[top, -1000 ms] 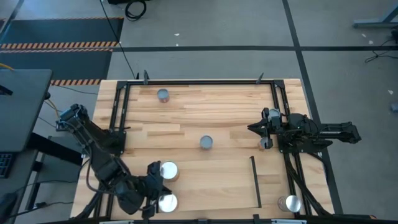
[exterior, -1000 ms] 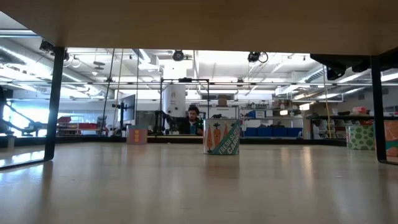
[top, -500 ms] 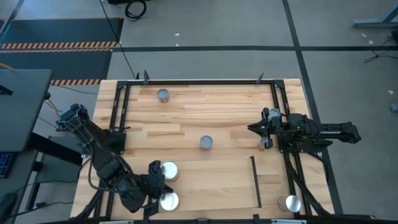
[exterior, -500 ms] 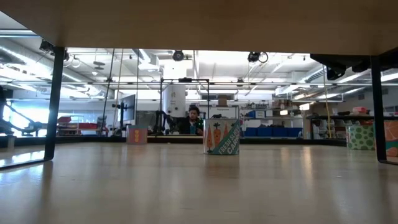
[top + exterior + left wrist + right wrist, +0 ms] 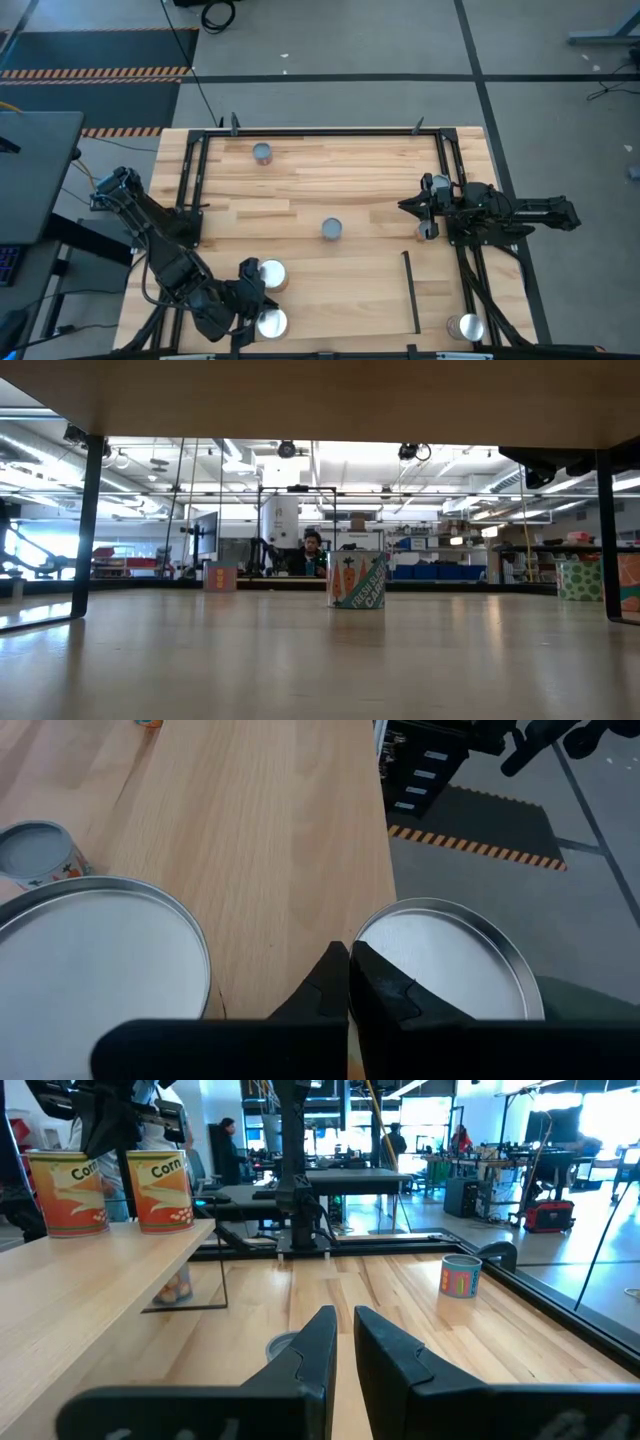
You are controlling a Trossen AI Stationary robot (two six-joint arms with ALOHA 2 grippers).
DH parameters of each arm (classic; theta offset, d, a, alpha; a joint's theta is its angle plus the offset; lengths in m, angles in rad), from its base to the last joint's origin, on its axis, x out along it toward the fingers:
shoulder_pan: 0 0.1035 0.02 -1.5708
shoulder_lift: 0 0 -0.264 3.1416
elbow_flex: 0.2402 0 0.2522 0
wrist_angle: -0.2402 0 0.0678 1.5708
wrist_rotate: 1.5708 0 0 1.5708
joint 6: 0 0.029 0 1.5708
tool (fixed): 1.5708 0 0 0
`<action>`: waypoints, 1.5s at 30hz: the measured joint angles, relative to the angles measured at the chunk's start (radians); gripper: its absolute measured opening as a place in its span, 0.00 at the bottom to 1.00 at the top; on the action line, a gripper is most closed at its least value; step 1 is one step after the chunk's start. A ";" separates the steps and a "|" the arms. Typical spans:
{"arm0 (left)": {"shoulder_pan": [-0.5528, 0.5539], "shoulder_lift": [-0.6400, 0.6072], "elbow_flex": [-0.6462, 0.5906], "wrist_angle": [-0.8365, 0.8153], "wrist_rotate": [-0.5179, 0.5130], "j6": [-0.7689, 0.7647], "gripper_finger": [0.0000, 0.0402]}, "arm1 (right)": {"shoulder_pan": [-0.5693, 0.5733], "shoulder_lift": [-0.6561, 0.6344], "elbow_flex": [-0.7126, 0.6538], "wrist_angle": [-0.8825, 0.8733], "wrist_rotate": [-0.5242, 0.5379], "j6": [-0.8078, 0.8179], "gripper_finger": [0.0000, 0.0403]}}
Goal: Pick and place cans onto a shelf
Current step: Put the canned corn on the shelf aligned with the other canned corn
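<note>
Two tins with silver tops stand on the pale-wood shelf point(image 5: 340, 300) at the table's near left. One is farther from the near edge point(image 5: 271, 274), one closer to it point(image 5: 270, 324). My left gripper point(image 5: 250, 297) is shut, its fingertips point(image 5: 347, 970) between the two tins' tops point(image 5: 95, 960) point(image 5: 440, 960). They touch the rim of the tin closer to the near edge. One tin stands mid-table point(image 5: 331, 229), one at the far left point(image 5: 262, 152), and one with an orange side at the near right point(image 5: 465, 326). My right gripper point(image 5: 403, 207) waits at the table's right, empty, its fingers point(image 5: 345, 1330) all but closed.
The black frame point(image 5: 320, 130) edges the tabletop. The shelf's thin right rail point(image 5: 410, 290) stands near my right arm. In the right wrist view the two tins point(image 5: 65, 1190) point(image 5: 160, 1185) stand on the raised shelf. A person shows far behind the table point(image 5: 312, 550).
</note>
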 joint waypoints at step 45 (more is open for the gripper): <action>0.035 -0.024 0.024 -0.009 0.014 0.200 0.30 | 0.000 0.000 0.000 0.000 0.000 0.000 0.12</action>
